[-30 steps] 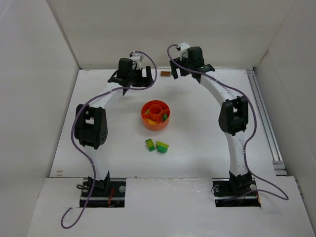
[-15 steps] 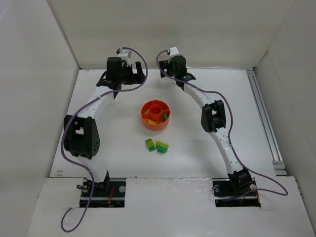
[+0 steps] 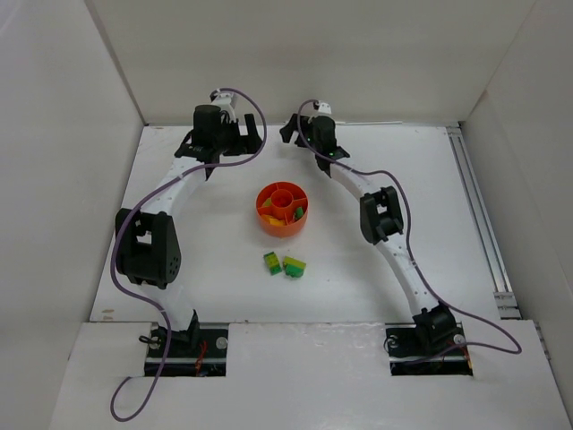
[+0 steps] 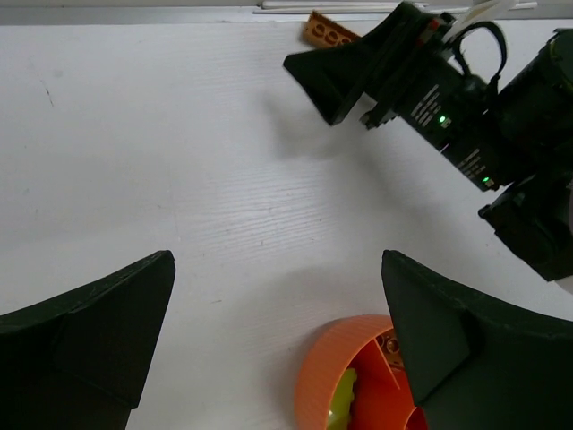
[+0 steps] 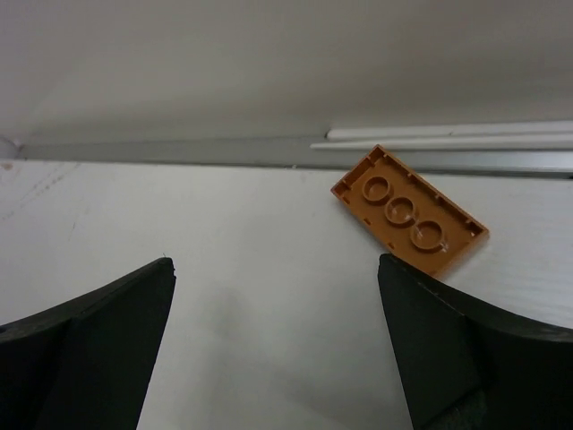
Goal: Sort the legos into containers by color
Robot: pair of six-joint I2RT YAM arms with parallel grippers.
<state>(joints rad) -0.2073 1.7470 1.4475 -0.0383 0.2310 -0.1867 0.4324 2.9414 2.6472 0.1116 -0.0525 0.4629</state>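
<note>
Orange lego lies at the table's far edge as the right gripper swings in toward it, fingers apart, as on the left gripper; pickup seemingly next.

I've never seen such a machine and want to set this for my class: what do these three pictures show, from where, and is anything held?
Two robot arms are bolted at the table's near edge. The wide picture looks down from above and behind them; the other two come from cameras on each wrist, the dark wedges being its fingers. On the table: an orange divided dish holding legos, two green-yellow bricks before it, an orange brick underside up by the far wall. The left tool and right tool are open, empty.
</note>
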